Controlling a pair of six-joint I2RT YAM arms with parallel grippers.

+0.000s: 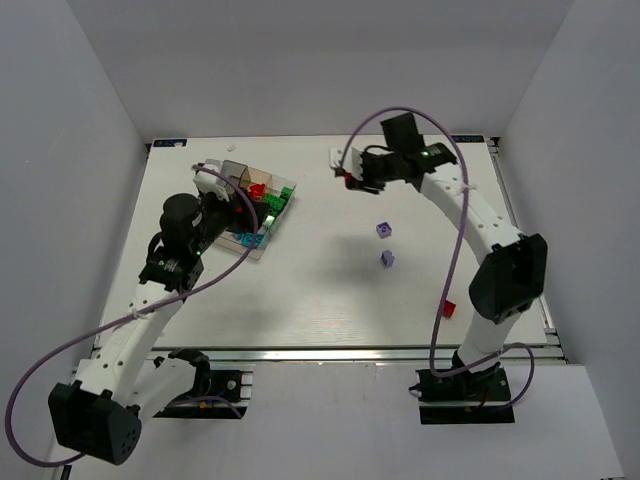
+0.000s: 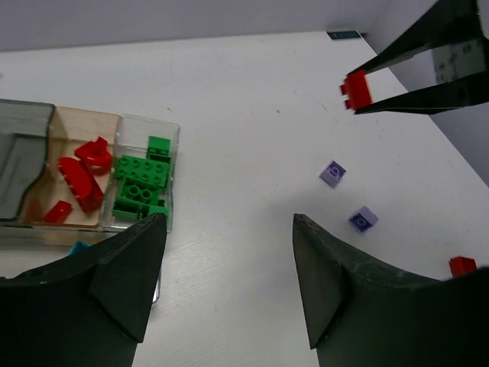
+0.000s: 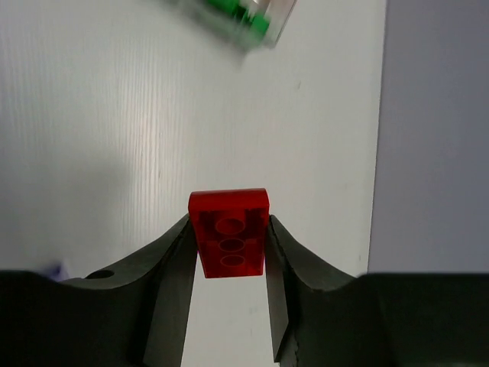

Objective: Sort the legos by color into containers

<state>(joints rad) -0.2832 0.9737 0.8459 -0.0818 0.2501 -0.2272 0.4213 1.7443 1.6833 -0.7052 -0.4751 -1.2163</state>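
White counter [image 1: 320, 300], closed in by white walls on three sides. Right hand [image 1: 347, 178] pinches a flat red lego [image 3: 229, 243] by its long sides, hollow underside toward the wrist camera, held above the counter near the far edge. Left hand [image 2: 228, 225] hangs spread and empty at the clear tray [image 2: 175, 172] on the far left. Green legos [image 2: 140, 180] fill one compartment, with red legos [image 2: 80, 172] in the brownish one beside it. Two light purple legos [image 2: 332, 173] lie mid-counter, apart from each other. A loose red lego [image 1: 450, 308] sits by the right arm. Bare counter stretches between the tray and the purple pair.

one tray [image 2: 145, 121]; two light purple bricks [image 2: 332, 173]; two red bricks [image 2: 357, 90] outside it; maybe four red inside.
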